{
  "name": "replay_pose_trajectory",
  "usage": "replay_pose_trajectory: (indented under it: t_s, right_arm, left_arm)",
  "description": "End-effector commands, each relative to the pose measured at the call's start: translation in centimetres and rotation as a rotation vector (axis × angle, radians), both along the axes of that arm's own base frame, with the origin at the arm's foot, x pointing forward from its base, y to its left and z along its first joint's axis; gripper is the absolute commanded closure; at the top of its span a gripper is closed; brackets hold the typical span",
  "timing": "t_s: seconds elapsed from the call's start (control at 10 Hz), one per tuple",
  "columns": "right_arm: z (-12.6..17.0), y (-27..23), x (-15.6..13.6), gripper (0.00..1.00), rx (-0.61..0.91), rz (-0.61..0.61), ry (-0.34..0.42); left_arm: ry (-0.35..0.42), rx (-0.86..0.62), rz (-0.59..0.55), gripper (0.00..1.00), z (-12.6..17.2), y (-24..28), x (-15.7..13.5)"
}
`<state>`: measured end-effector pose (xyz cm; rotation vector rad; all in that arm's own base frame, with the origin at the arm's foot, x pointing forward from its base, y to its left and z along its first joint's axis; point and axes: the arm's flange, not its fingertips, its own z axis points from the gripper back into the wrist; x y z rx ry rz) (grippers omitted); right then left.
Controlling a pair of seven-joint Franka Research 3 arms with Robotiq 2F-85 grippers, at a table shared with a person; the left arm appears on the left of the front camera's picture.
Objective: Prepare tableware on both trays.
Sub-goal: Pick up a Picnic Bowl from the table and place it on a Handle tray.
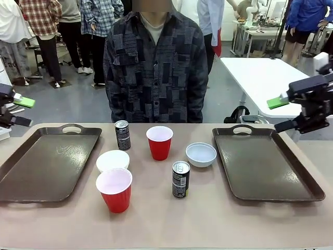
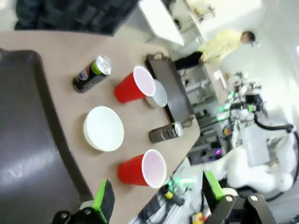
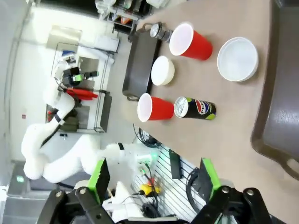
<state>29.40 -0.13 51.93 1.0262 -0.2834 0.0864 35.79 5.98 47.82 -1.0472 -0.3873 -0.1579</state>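
Note:
Two dark brown trays lie bare, the left tray (image 1: 47,161) and the right tray (image 1: 265,161). Between them on the table stand two red cups (image 1: 159,142) (image 1: 114,189), two white bowls (image 1: 112,161) (image 1: 201,154) and two dark cans (image 1: 122,135) (image 1: 180,179). My left gripper (image 1: 23,111) hovers open above the table's far left corner. Raised beyond the right tray's far corner, my right gripper (image 1: 280,114) is open too. Nothing sits between the jaws in the left wrist view (image 2: 158,196) or the right wrist view (image 3: 153,175).
A person in a dark patterned shirt (image 1: 156,67) stands at the far edge, behind the cups. A white table (image 1: 265,78) is behind on the right. Bare tabletop (image 1: 218,219) runs along the near edge.

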Motion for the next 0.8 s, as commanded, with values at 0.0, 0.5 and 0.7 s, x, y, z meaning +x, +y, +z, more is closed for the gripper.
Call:
replay_pose_trajectory:
  t_s: [0.0, 0.5, 0.7]
  right_arm:
    - [-2.8, -1.4, -3.6, 0.0, 0.002, -0.04, -0.001]
    - [-3.9, -7.3, -6.0, 0.0, 0.051, -0.12, 0.056]
    - [-3.9, -7.7, -6.4, 0.0, 0.037, -0.12, 0.075]
  left_arm:
    - [0.016, 0.01, 0.059, 0.0, 0.2, 1.8, -0.3]
    - [0.046, 0.074, 0.092, 0.0, 1.2, 4.4, -2.2]
    - [0.046, 0.112, 0.109, 0.0, 2.0, 5.0, -2.9]
